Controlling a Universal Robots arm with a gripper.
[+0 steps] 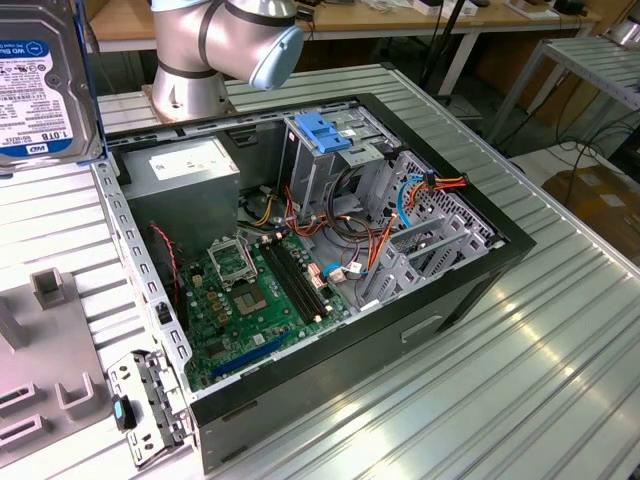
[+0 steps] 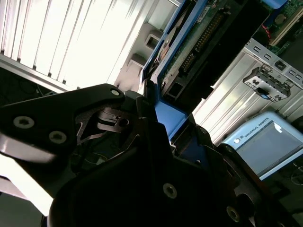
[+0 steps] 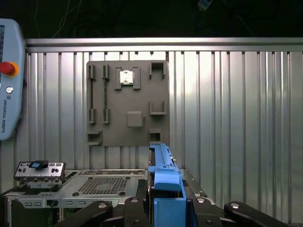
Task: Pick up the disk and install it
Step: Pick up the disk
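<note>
Hand (image 3: 164, 201) closed on the disk (image 1: 40, 85), clamped across its blue-edged sides in both wrist views. Held label outward, raised clear of the bench (image 1: 540, 360), above the bench at the exterior view's left. First hazard, as a judgement: slip or twist in the grip, given a hold on narrow plastic edging alone. If dropped from here, likely to strike the grey fixture plate (image 1: 40, 380) or the hinged metal bracket (image 1: 150, 400) at the case corner at the exterior view's lower left. Further right: risk of a snag on the upright perforated case wall (image 1: 135, 250) if carried low. Inside the open case (image 1: 330, 370): grey power-supply box (image 1: 190, 170) toward the far side and motherboard (image 1: 255, 295) on the floor, both exposed to a knock from a falling or swinging disk. Tightest spot at the drive cage (image 1: 325, 150) with its blue handle. Loose orange and red cables (image 1: 375, 245) draped beside and below it, liable to catch a corner or be pinched. If tilted, likely to jam against the cage metal. Open room: ample above the case, and wide bare bench toward the edge at the exterior view's right. Little clearance between cage, cables and the neighbouring grey brackets (image 1: 430, 240).
</note>
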